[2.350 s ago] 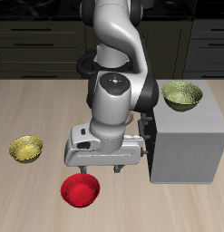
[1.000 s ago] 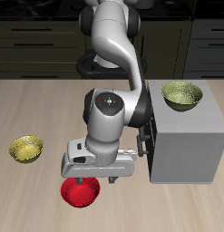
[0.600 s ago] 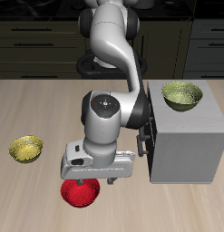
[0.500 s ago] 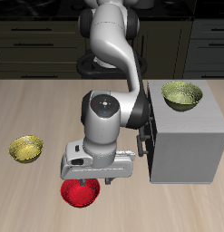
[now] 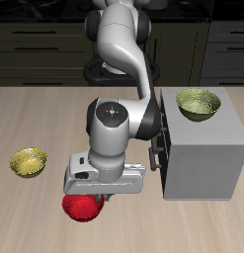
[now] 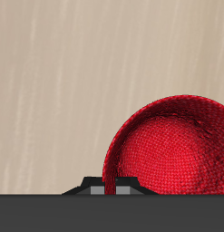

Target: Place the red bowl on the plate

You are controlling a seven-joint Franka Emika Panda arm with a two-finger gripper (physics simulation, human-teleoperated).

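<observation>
Near the table's front edge, the end effector (image 5: 89,197) covers the red bowl (image 5: 80,209).

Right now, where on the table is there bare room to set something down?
Bare wood lies between the yellow-green bowl and the red bowl, and along the table's back edge. It is crowded where the gripper hangs over the red bowl beside the grey box.

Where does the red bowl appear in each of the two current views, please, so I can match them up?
Exterior view: the red bowl sits near the table's front edge, partly hidden under the gripper.
Wrist view: the red bowl fills the lower right part of the frame, its rim against the gripper's dark body.
Shared landmark: the light wooden table.
</observation>
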